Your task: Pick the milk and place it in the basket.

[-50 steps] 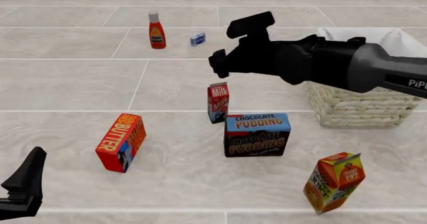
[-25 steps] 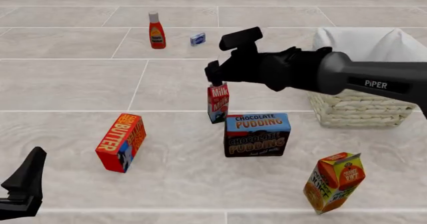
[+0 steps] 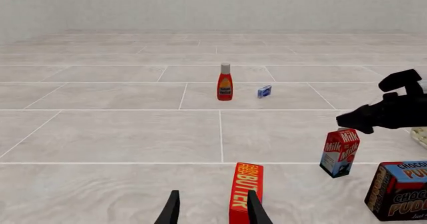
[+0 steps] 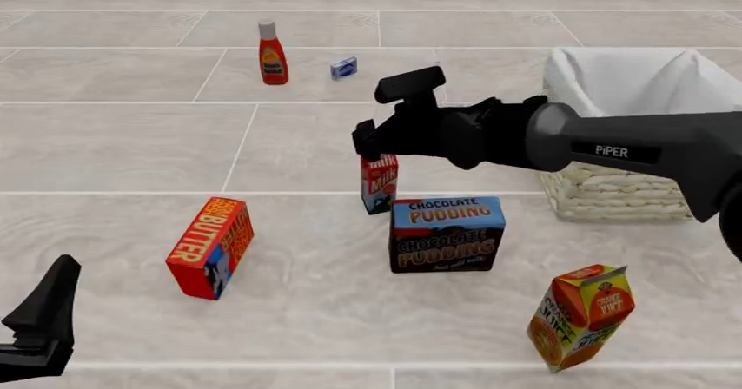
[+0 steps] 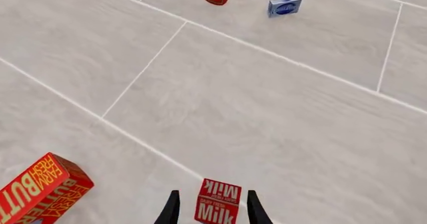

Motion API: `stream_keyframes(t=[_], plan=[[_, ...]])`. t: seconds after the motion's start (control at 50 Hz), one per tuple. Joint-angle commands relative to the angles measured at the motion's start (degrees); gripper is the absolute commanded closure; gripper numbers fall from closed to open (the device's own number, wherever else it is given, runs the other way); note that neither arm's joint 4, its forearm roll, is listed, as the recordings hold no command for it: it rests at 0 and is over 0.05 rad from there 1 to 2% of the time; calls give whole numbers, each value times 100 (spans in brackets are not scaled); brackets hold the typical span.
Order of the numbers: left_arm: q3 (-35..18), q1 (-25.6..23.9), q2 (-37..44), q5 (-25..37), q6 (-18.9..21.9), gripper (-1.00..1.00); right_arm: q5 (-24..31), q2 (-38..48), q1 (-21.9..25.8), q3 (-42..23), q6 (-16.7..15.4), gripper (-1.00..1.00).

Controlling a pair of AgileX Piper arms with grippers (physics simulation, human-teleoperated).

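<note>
The milk [image 4: 380, 183], a slim red-and-white carton with a dark blue base, stands upright in the middle of the floor, just behind the chocolate pudding box. My right gripper [image 4: 370, 144] hangs directly over its top. In the right wrist view the right gripper [image 5: 213, 194] is open, with the milk [image 5: 217, 206] between its two fingers. The left wrist view shows the milk [image 3: 339, 152] under the black right gripper [image 3: 365, 120]. The wicker basket [image 4: 614, 189] with its white cloth lining stands at the right, behind the right arm. My left gripper [image 4: 49, 313] rests open at the near left corner.
A chocolate pudding box [image 4: 447, 233] stands right in front of the milk. A red butter box [image 4: 211, 247] is at the near left, an orange juice carton [image 4: 579, 316] at the near right. A ketchup bottle [image 4: 273, 54] and a small blue box [image 4: 343, 67] stand far back.
My right gripper has come down and forward from above and behind the milk, and its fingers now straddle the carton's top. The left arm has not moved.
</note>
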Motion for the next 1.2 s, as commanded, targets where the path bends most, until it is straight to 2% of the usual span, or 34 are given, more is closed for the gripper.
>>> stream_keyframes(t=[0.02,1.14,1.16,1.2], plan=[[0,-1,0,-1,0,-100,-99,216,-4,-15,77,-100],[0,-1,0,1,0,-100,-354,842,-18,-19,282,-100],[0,0,0,1,0,-100,-372,806,-7,14,319,100],[0,-1,0,0,0,-100,-371,762,-2,51,297,100]])
